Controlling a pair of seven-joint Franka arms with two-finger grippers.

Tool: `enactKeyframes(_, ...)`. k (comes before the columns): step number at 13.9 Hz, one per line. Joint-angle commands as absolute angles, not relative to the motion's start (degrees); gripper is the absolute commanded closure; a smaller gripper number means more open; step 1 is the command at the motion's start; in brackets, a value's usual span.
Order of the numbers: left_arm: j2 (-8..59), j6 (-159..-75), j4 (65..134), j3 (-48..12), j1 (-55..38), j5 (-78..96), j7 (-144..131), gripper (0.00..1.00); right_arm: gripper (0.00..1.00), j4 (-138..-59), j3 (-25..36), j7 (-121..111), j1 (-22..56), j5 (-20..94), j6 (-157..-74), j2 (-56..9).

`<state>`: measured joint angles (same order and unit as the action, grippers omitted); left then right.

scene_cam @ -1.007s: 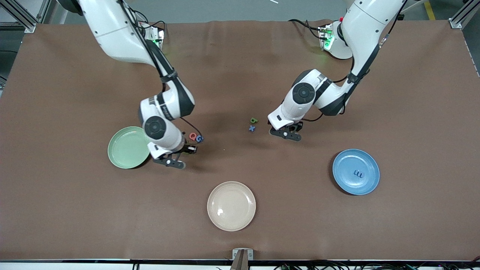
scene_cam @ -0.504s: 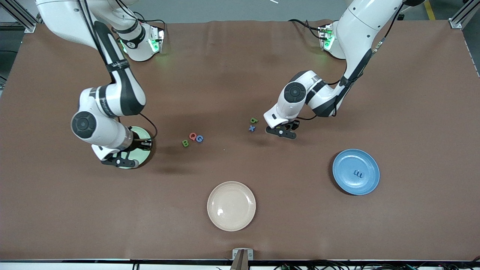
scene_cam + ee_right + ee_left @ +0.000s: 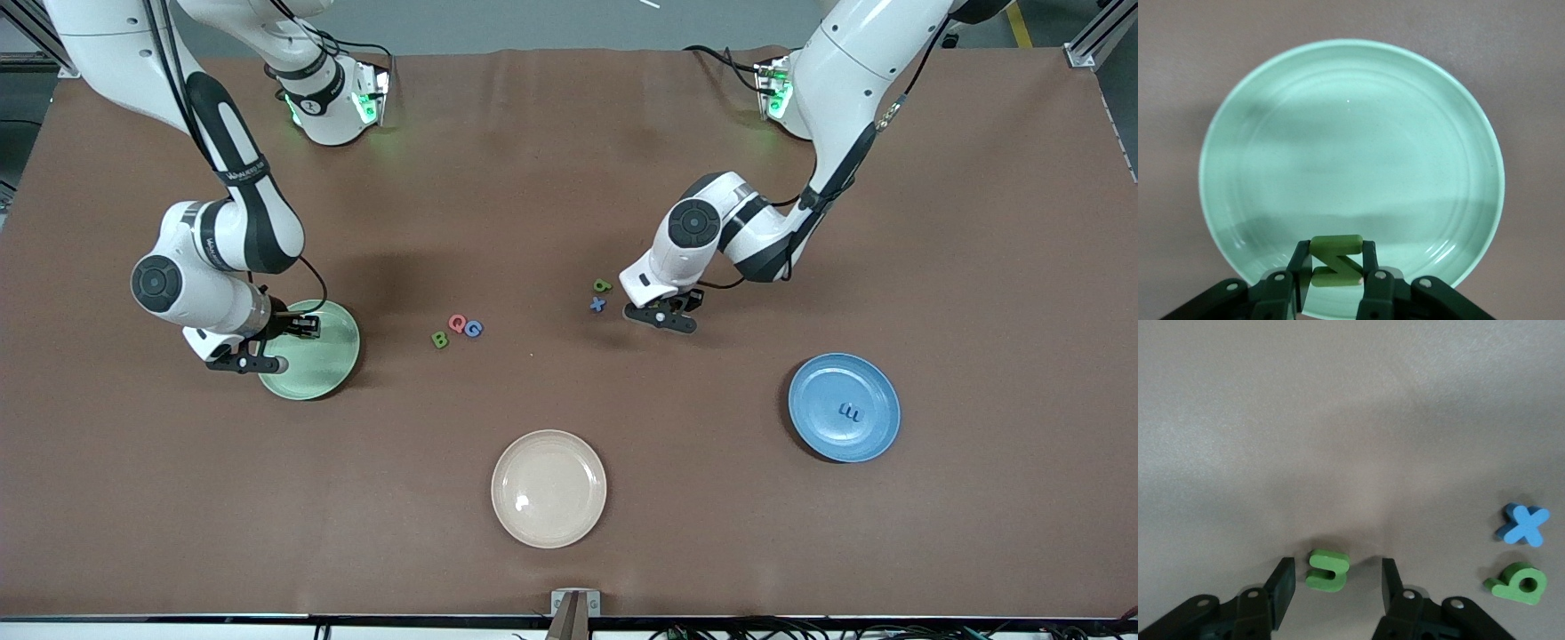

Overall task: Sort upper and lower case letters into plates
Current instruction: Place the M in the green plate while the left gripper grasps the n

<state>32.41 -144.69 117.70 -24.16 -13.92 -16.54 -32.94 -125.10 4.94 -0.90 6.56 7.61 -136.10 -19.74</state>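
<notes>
Right gripper (image 3: 1331, 277) — green N (image 3: 1335, 260) — over pale green plate (image 3: 1351, 133)

You get even overhead light: soft arm shadows on the desk (image 3: 569, 551), a glare spot on the beige plate (image 3: 522, 503), wrist views slightly soft.

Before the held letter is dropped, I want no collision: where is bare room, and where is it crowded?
The pale green plate under the right tool, which holds the green N, is bare. The blue plate is bare around the blue m. Crowded: green s between the left tool's fingers, beside blue x.
</notes>
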Motion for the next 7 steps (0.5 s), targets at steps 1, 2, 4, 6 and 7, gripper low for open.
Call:
enactKeyframes(1, 32.96, -143.96, 116.63, -23.73, -14.33, -17.84, -34.01, 0.47, 0.96, -127.09, 3.87, -2.81, 4.75, 7.29, -137.63, -19.68)
enactKeyframes(2, 32.96, -143.88, 116.46, -23.73, -14.24, -17.84, -34.01, 0.51, 0.96, -127.26, 3.87, -2.81, 4.83, 7.29, -138.33, -20.38)
enactKeyframes(4, 33.05, -143.88, 116.37, -23.64, -14.33, -17.84, -34.01, 0.66, 0.95, -127.35, 3.78, -2.81, 5.45, 7.29, -140.00, -22.49)
enactKeyframes(6, 33.05, -143.62, 116.46, -23.55, -14.06, -17.84, -34.01, 0.82, 0.82, -127.27, 3.69, -2.81, 5.45, 7.29, -140.89, -23.20)
enactKeyframes(7, 32.61, -142.31, 116.28, -23.55, -13.54, -17.84, -34.01, 0.88, 0.46, -127.09, 3.69, -2.81, 5.54, 7.29, -140.28, -23.12)
